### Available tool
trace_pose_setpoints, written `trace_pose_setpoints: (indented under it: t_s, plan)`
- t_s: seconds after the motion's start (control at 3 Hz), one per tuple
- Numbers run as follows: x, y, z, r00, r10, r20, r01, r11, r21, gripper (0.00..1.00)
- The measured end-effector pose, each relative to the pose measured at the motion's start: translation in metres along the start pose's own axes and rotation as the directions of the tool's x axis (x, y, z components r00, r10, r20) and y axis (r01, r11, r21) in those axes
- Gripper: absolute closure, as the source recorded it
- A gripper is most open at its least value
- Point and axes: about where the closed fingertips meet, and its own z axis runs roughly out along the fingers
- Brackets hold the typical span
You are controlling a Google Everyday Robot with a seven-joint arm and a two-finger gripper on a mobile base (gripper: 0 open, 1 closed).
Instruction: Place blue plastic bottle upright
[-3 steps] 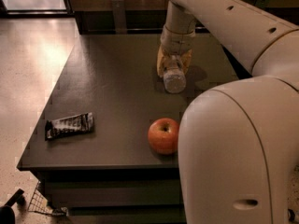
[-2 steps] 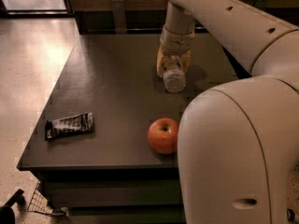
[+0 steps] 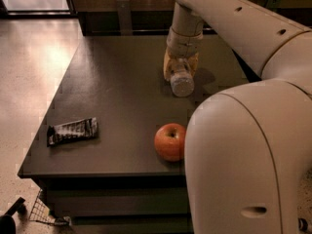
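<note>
The blue plastic bottle [image 3: 182,80] is a small clear bottle lying tilted on the dark table [image 3: 117,91], its round end facing the camera. My gripper [image 3: 180,68] reaches down from the arm above at the table's far middle, and its yellowish fingers [image 3: 167,67] stand on both sides of the bottle's body. The bottle's cap is hidden behind the gripper.
A red apple [image 3: 170,141] sits near the table's front edge, next to my large white arm housing [image 3: 243,160] that blocks the right side. A dark snack wrapper [image 3: 72,131] lies at the front left. A light floor [image 3: 29,72] lies left of the table.
</note>
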Motion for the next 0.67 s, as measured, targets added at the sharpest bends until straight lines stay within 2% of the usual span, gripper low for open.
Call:
trace_pose_setpoints:
  t_s: [0.33, 0.67]
  plan:
    - [-0.002, -0.013, -0.016, 0.998, -0.012, 0.065, 0.013, 0.9998, -0.017, 1.00]
    - [-0.004, -0.034, -0.045, 0.988, -0.011, 0.156, 0.017, 0.9990, -0.042, 1.00]
